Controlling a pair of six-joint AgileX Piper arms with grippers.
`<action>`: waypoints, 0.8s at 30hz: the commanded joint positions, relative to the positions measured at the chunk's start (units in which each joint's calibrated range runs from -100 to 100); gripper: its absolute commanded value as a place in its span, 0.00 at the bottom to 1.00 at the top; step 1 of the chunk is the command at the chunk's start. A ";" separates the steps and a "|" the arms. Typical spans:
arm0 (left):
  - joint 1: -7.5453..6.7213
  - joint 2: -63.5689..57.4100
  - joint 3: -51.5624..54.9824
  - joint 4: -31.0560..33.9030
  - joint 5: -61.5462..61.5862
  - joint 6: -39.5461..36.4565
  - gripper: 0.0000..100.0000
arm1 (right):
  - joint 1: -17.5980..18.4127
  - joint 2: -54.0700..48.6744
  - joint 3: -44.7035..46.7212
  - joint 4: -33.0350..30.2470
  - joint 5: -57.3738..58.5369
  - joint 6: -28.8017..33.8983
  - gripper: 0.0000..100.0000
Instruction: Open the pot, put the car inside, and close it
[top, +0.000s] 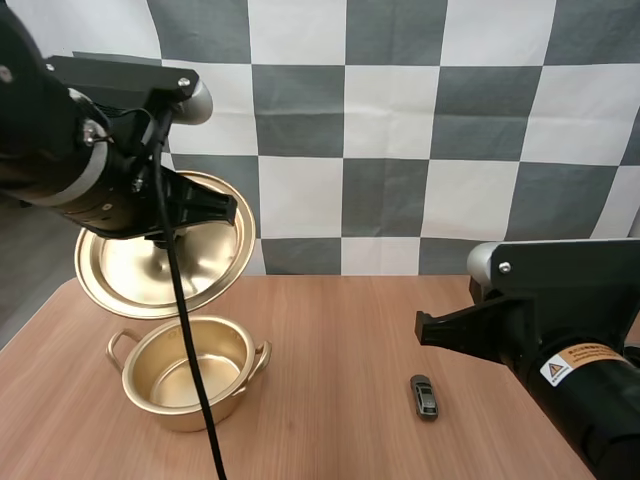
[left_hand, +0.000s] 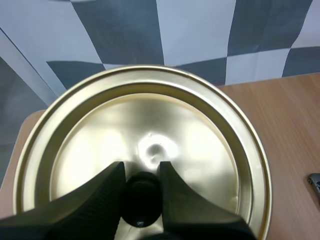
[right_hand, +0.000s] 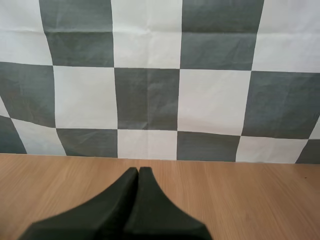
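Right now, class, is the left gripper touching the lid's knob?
Touching. In the left wrist view the left gripper pinches the black knob of the lid from both sides, with no gap.

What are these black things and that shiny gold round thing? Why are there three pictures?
The black things are two robot arms. One picture looks down from above them; the other two come from cameras riding on each arm. The left gripper pinches the black knob of a shiny gold metal lid, holding it in the air, off the open gold metal pot. A small dark toy car lies on the wooden table. The right gripper is shut and holds nothing.
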 joint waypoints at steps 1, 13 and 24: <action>-0.01 -7.98 -0.06 0.00 0.00 0.85 0.00 | -0.02 4.32 -3.93 1.53 7.58 -1.97 0.00; -0.01 -19.38 -0.06 0.00 0.00 3.42 0.00 | -0.02 40.15 -25.60 9.01 50.56 -9.11 0.00; -0.01 -19.66 -0.06 0.00 0.00 4.07 0.00 | -0.02 51.42 -26.18 9.01 50.56 -12.32 0.00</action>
